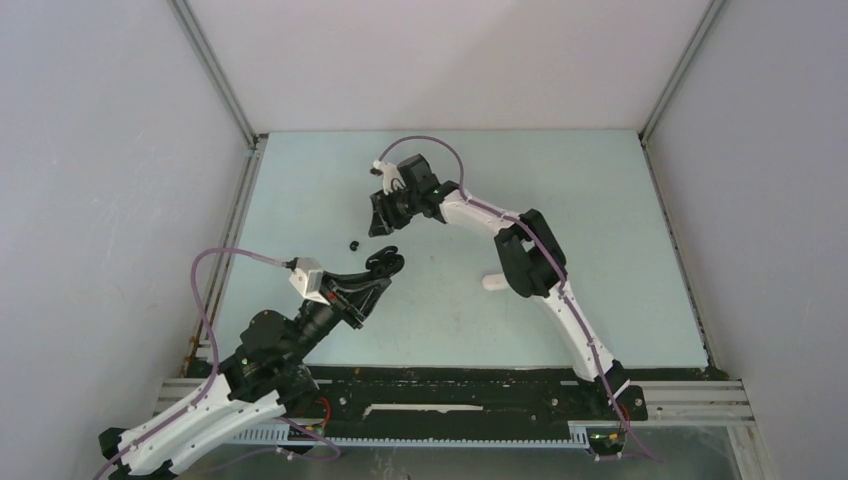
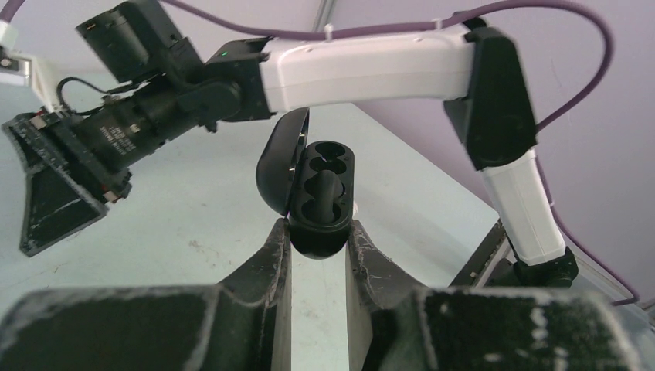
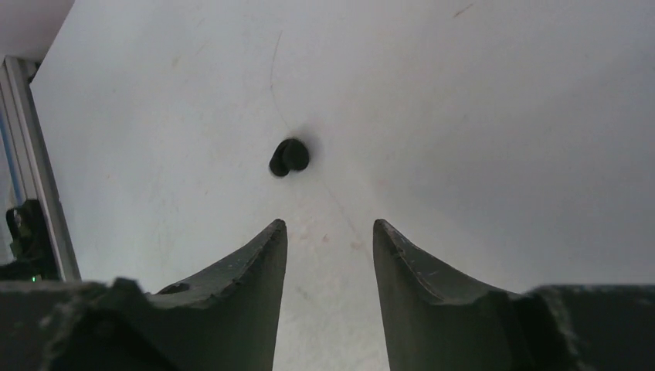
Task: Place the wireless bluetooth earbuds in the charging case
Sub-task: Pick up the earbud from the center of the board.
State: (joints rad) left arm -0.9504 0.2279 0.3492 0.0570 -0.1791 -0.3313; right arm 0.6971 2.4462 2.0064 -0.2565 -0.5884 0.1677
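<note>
Right gripper (image 3: 328,228), jaws parted and empty, hovers with the single black earbud (image 3: 289,157) on the table (image 3: 479,116) just ahead of its tips, slightly left, long axis slanted across the gap (this arm is nearer), while the left gripper (image 2: 319,232) clamps the one open black charging case (image 2: 320,193).

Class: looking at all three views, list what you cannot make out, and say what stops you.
1. Top view: the white object beside the right arm is partly covered by it; case or earbud, cannot tell.
2. Left wrist view: the open black charging case is black on black inside; whether an earbud sits there is unclear.
3. Top view: the black earbud is too small to show how it lies.
</note>
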